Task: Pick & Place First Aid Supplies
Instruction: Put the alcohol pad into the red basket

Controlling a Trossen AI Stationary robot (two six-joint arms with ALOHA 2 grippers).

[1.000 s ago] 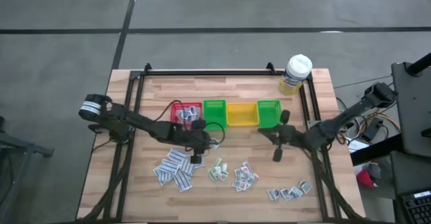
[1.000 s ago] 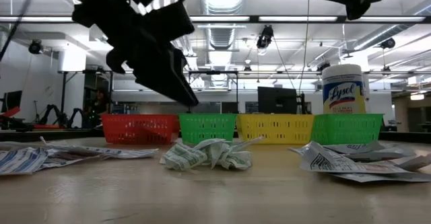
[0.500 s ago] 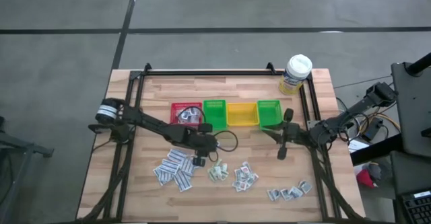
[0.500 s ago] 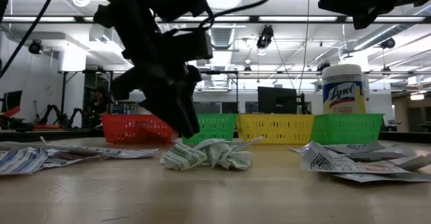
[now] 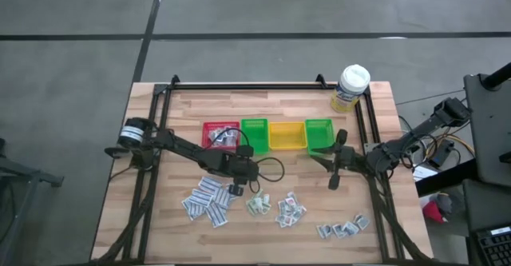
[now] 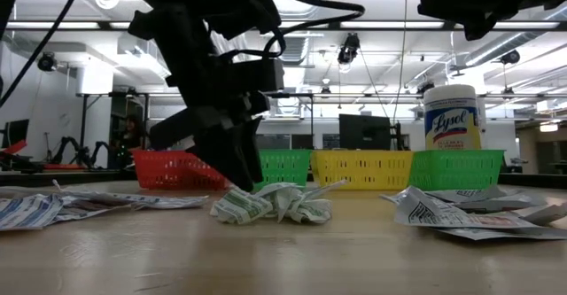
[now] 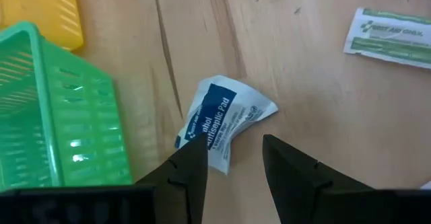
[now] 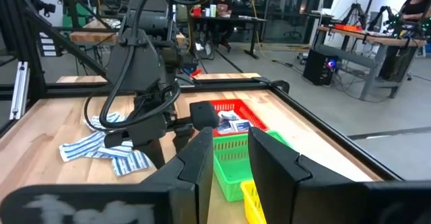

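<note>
Packets (image 5: 209, 199) lay scattered on the table (image 5: 168, 226); one blue-printed packet (image 7: 221, 122) sat beside the green bin (image 7: 47, 116), the left pincer (image 7: 232, 167) open just above it; the right pincer (image 5: 334, 180) hovered, fingers apart, holding nothing.

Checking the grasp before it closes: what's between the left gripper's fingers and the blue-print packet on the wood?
Nothing: the left wrist view shows the left gripper open, the blue-print packet just ahead on bare table.

The white-capped bottle (image 6: 453, 116) reads "Lysol" in white script. Between the left gripper's (image 7: 232, 163) open fingers, a crumpled blue-printed packet (image 7: 223, 121) shows "…ohol" and "Antiseptic Pad". Farther ahead, a green-printed strip (image 7: 387, 29) reads "FIRST AID ONLY", roughly.
</note>
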